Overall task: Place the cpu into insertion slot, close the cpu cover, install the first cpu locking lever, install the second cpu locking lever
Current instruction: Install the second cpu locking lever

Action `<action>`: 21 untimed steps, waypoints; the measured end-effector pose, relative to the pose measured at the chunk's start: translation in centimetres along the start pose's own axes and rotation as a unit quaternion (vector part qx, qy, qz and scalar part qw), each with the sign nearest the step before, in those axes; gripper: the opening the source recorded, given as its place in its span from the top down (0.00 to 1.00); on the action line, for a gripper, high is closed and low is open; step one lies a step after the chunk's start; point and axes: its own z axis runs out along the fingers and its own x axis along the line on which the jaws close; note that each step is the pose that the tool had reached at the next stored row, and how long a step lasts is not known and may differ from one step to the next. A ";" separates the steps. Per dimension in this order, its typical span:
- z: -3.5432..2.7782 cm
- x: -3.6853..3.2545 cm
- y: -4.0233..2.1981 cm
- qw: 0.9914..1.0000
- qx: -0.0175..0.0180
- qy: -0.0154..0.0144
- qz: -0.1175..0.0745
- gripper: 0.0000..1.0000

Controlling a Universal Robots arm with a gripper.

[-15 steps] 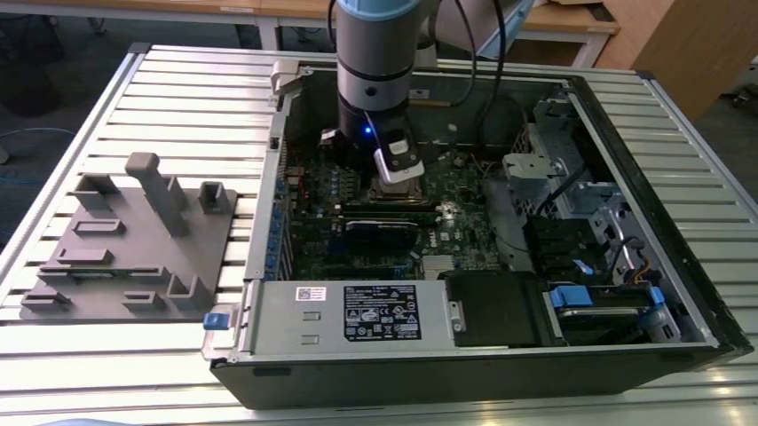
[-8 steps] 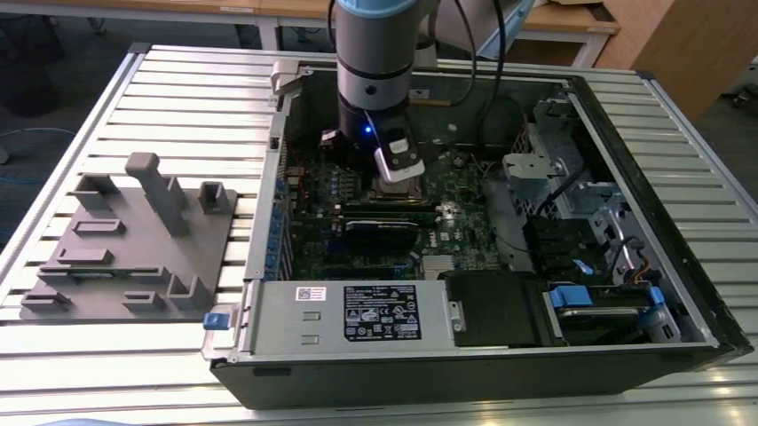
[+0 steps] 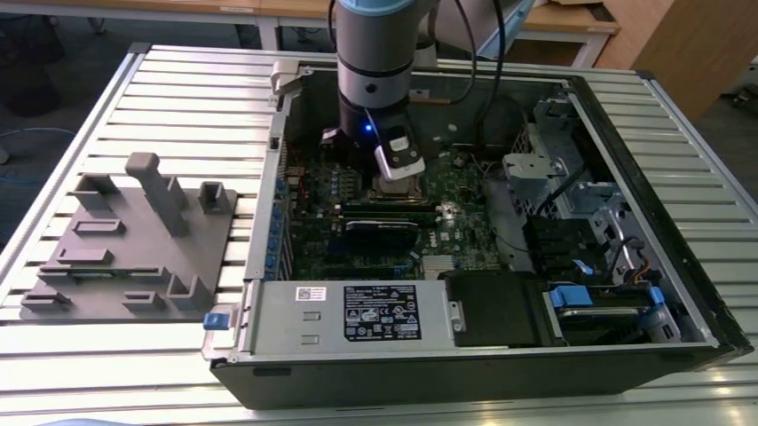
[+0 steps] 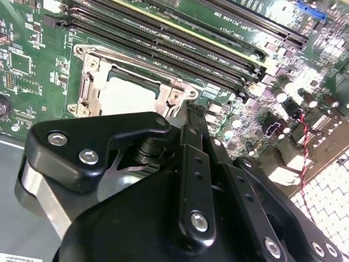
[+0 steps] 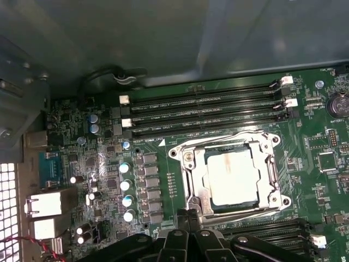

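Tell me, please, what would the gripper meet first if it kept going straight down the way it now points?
Probably the near edge of the cpu cover lying over the cpu; the gripper hangs just above that rim, though depth is hard to judge.

The cpu [image 5: 233,177], a flat square chip with a pale silver-grey top, lies seated flat in the insertion slot [image 5: 210,203] on the green circuit board. The cpu cover [image 5: 188,177], a silvery metal frame, lies closed around it, its window showing the chip's top, in both wrist views.
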 end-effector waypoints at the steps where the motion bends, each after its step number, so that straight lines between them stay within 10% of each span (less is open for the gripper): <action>1: 0.01 -0.02 0.06 1.000 0.000 0.000 0.000 0.90; 21: 0.13 -1.38 0.79 1.000 0.006 -0.001 0.000 0.90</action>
